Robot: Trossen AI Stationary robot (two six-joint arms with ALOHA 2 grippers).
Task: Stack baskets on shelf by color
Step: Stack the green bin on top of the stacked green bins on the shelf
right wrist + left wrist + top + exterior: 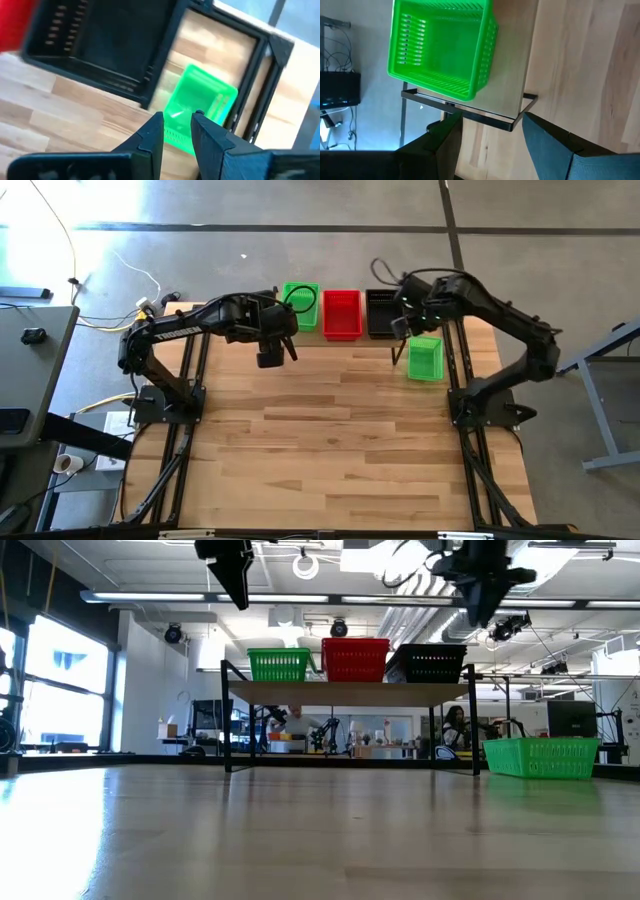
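In the high view the shelf (345,315) sits at the upper centre of the frame, against the far edge of the wooden table (330,440). Three baskets stand on it in a row: a green basket (300,306) at the left, a red basket (342,314) in the middle and a black basket (381,313) at the right. In the low view the same row shows on the shelf top in the upper middle of the frame, green (278,664), red (355,659), black (428,663), with the black one tilted slightly.

A second green basket (425,358) rests on the table itself, right of centre in the high view, just below and to the right of the shelf's right end; in the low view it sits at the right edge of the frame (541,756), on the tabletop beside the shelf legs.

The left gripper (272,352) hangs above the table just in front of the shelf's left end, centre-left in the high view. Its fingers (547,145) stand wide apart and hold nothing; the shelf's green basket fills the upper left of the left wrist view (440,47).

The right gripper (400,330) hovers over the shelf's right end, beside the black basket and above the loose green one. Its fingers (150,135) are only narrowly apart with nothing between them, the loose green basket (205,107) showing well beyond the tips
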